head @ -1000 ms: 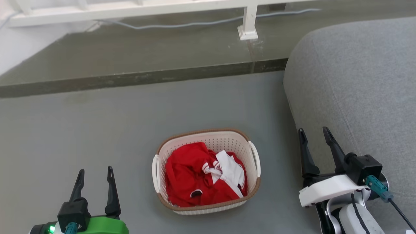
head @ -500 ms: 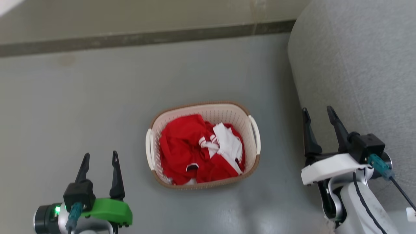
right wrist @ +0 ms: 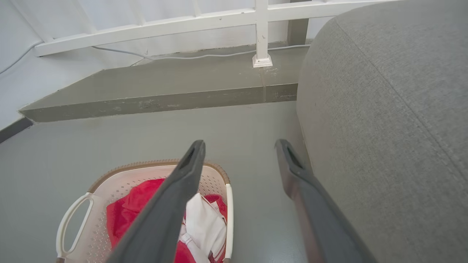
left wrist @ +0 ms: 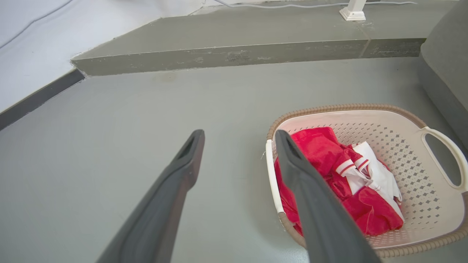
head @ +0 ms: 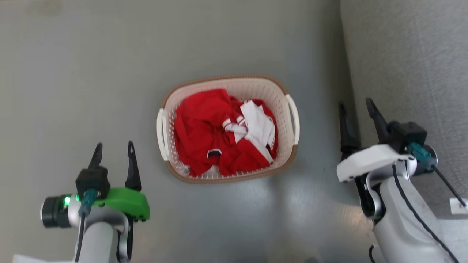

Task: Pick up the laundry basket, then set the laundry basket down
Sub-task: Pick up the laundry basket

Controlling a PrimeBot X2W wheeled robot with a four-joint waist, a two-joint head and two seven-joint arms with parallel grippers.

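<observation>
The laundry basket (head: 281,95) rests on the grey floor in the middle of the head view, cream and perforated with a brown rim and a white handle on each short side. Red and white clothes (head: 219,135) fill it. My left gripper (head: 114,147) hangs open at the lower left, apart from the basket's left handle (head: 160,133). My right gripper (head: 356,106) stands open to the right of the right handle (head: 294,118), empty. The basket (left wrist: 413,146) lies right of my left gripper (left wrist: 239,134) in the left wrist view, and the basket (right wrist: 91,204) is lower left of my right gripper (right wrist: 239,144).
A grey upholstered sofa (head: 409,58) rises close on the right, beside my right gripper. A raised concrete step (right wrist: 164,87) with a white railing post (right wrist: 261,44) and a cable lies beyond the basket. Open grey floor (head: 80,73) spreads to the left.
The head camera has tilted downward, so step and railing left the picture and the basket sits higher in it. Both grippers stay open and empty; the basket stays on the floor.
</observation>
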